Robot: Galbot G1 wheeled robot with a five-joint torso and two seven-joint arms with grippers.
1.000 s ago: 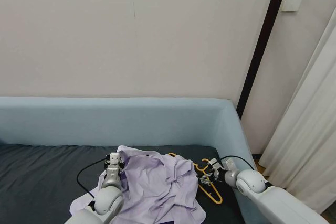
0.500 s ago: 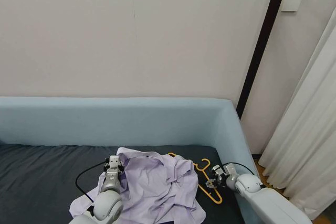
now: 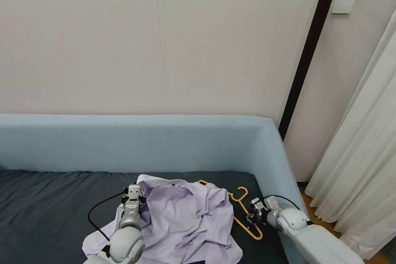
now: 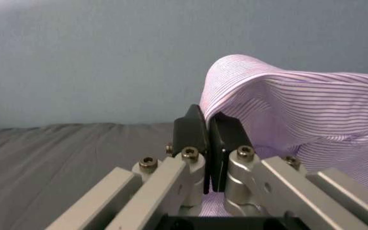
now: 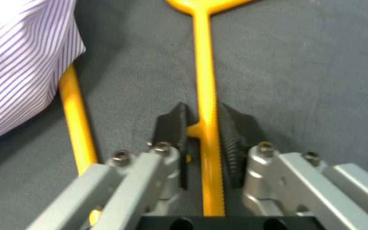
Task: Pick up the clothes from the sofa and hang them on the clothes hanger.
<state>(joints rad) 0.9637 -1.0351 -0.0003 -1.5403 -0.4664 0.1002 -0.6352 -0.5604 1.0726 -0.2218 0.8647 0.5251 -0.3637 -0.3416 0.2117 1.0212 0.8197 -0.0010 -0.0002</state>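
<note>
With your left gripper pinching an edge of the shirt on the sofa and your right gripper clamped on the hanger beside it, lift each slowly, checking neither grip slips.

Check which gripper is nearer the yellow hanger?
Right. The right gripper is closed around the hanger bar; the left gripper pinches the shirt edge, across the shirt from it.
</note>
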